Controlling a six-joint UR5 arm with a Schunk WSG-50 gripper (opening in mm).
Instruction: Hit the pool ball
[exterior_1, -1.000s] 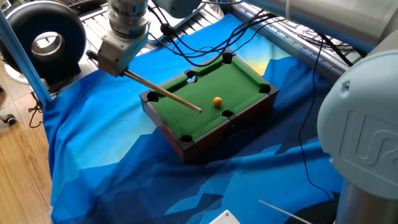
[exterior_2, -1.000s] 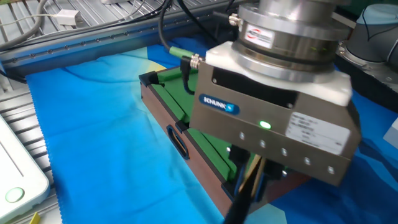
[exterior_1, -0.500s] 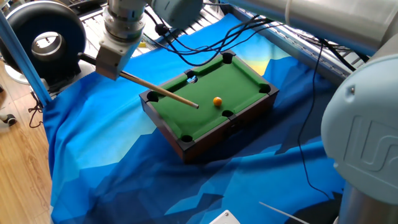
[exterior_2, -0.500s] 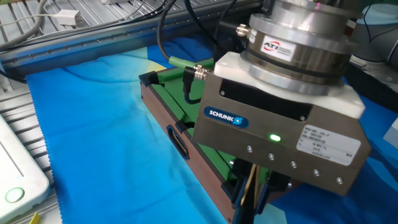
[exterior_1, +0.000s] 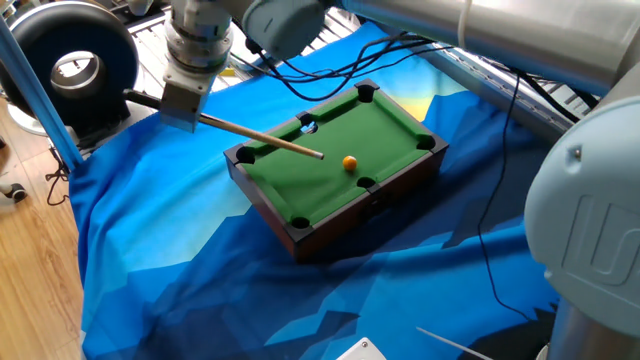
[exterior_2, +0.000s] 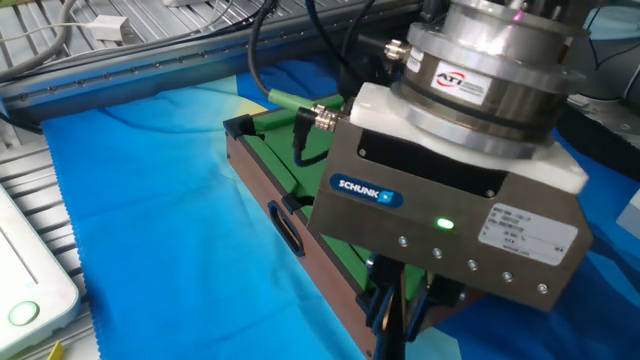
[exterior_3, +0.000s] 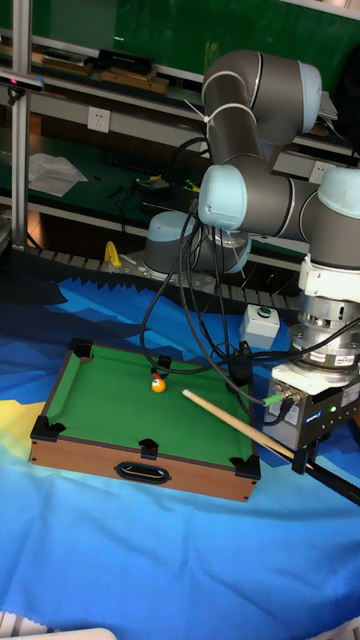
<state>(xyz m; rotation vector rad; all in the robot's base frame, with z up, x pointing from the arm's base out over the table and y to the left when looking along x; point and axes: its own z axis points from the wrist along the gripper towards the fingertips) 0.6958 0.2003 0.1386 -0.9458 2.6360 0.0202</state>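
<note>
A tiny orange-yellow pool ball (exterior_1: 349, 161) rests on the green felt of the mini pool table (exterior_1: 300, 215), near the middle of its near long rail. It also shows in the tall fixed view as the pool ball (exterior_3: 158, 385). My gripper (exterior_1: 193, 118) hangs off the table's left end, shut on a thin wooden cue stick (exterior_1: 265, 139). The cue slants down over the felt, and its tip stops a short gap left of the ball without touching it. In the other fixed view my gripper (exterior_2: 402, 312) fills the frame and hides the ball. The cue stick (exterior_3: 240, 425) reaches in from the table's left end.
A crumpled blue cloth (exterior_1: 180, 270) covers the table under the pool table. A black ring-shaped device (exterior_1: 75, 60) stands at the far left, with black cables (exterior_1: 300, 60) trailing behind the pool table. A grey robot body (exterior_1: 590, 220) fills the right side. A white box (exterior_3: 260, 322) sits in front.
My gripper has shifted a little at the same height, and the cue tip has swung toward the far side, now level with the ball. The ball has not moved.
</note>
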